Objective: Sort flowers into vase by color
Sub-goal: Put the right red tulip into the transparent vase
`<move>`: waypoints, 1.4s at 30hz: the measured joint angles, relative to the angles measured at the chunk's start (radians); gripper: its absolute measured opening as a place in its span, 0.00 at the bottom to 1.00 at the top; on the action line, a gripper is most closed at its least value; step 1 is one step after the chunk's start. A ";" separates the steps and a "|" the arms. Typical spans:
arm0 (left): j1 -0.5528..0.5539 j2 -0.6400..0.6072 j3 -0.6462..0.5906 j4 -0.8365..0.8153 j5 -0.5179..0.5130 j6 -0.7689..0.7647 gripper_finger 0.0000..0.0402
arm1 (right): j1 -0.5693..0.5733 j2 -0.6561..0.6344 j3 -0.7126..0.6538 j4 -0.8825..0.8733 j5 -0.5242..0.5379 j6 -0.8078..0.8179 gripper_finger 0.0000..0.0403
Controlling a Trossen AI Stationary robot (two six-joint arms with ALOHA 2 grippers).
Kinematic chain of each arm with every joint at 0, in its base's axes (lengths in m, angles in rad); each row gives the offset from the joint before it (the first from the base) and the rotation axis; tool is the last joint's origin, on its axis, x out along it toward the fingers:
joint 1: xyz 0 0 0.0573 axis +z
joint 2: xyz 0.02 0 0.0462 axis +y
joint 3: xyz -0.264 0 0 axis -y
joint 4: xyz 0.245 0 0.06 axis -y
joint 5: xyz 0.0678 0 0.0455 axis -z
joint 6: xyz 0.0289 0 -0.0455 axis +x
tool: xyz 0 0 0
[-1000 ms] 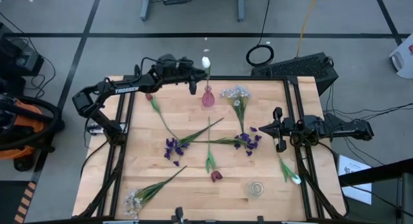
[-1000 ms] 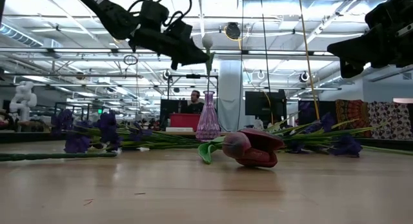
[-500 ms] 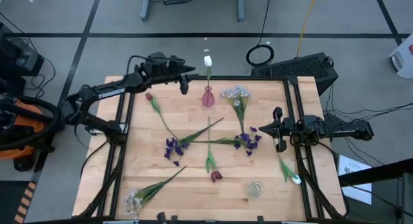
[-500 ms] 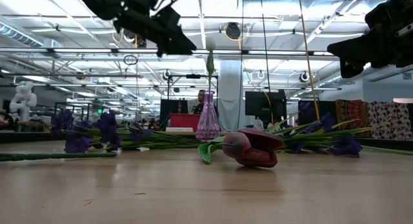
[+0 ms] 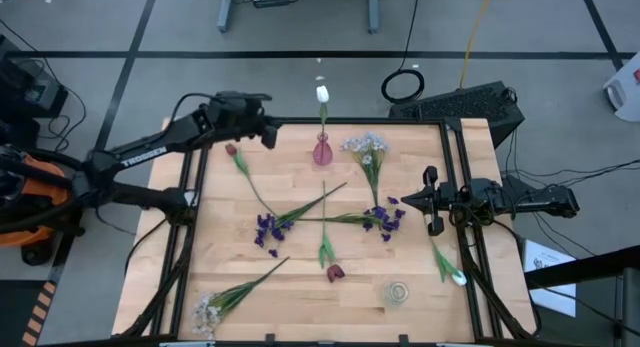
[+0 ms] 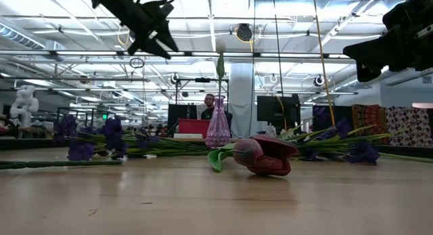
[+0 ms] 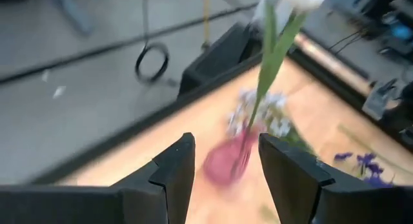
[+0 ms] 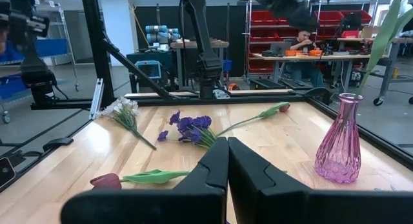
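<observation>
A white tulip (image 5: 321, 93) stands upright in the pink vase (image 5: 322, 151) at the middle of the tabletop's (image 5: 290, 287) far edge. The left tool (image 5: 268, 133) hangs above the far left corner, fingers apart and empty, clear of the vase. The right tool (image 5: 432, 200) waits over the right edge, fingers pressed together. Purple blossoms (image 5: 267, 230), a dark red tulip (image 5: 334, 272) and white sprays (image 5: 366, 145) lie scattered flat across the middle, another white tulip (image 5: 457, 278) near the right edge, and a clear vase (image 5: 397, 292) toward the near right corner.
</observation>
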 joint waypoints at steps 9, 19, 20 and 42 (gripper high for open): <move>-0.320 -0.015 -0.020 -0.138 -0.259 -0.254 0.44 | 0.000 0.000 0.000 0.000 0.000 0.000 0.00; -0.684 0.000 -0.176 -0.138 -0.407 -0.766 0.44 | 0.000 0.000 0.000 0.001 0.000 0.000 0.00; -0.710 0.003 -0.188 -0.141 -0.419 -0.797 0.44 | 0.000 0.000 0.000 0.001 0.002 0.000 0.00; -0.816 0.023 -0.246 -0.236 -0.438 -0.667 0.44 | 0.047 0.626 0.549 -0.349 0.241 0.158 0.00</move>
